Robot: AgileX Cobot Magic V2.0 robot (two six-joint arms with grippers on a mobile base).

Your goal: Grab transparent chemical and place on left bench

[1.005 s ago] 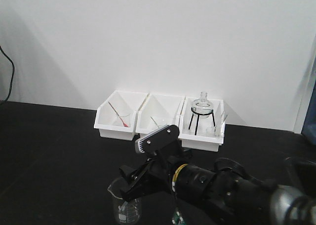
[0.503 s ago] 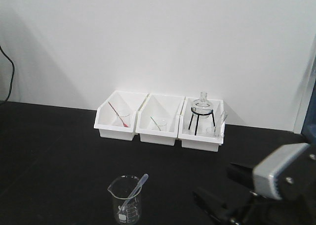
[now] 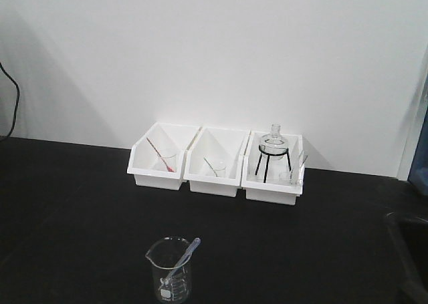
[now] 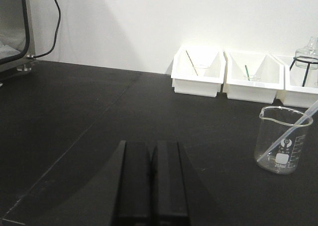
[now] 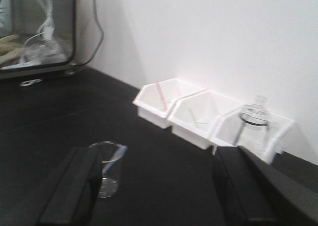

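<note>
- Nearest to me in the left wrist view, the left gripper [image 4: 150, 179] has its two flat black fingers pressed together with nothing between them.
- In the right wrist view, the right gripper [image 5: 161, 188] stands spread wide and empty, one matt black finger at each side of the frame.
- On the left bench [image 3: 80, 210], a matt black worktop, I see a clear glass beaker [image 3: 170, 269] with a pour lip and printed marks, standing upright near the front edge.
- The transparent chemical [image 3: 182, 259], a slim colourless pipette, leans inside that beaker, its soft bulb end poking above the rim toward the right.
- The left wrist view shows the same pipette [image 4: 293, 127] crossing the beaker [image 4: 283, 139] diagonally, tip near the glass bottom.
- Further back, three white plastic bins sit in a touching row against the white wall [image 3: 214, 57].
- The left bin [image 3: 162, 157] holds a small glass with a red-tinted pipette [image 3: 156, 151] leaning in it.
- The middle bin [image 3: 216, 162] holds a small glass with a thin stick; only the left wrist view shows it as green.
- The right bin [image 3: 274, 168] holds a glass flask [image 3: 273, 142] on a black wire tripod.
- Both wrist views show a glass-fronted cabinet [image 5: 37, 30] at far left.
</note>
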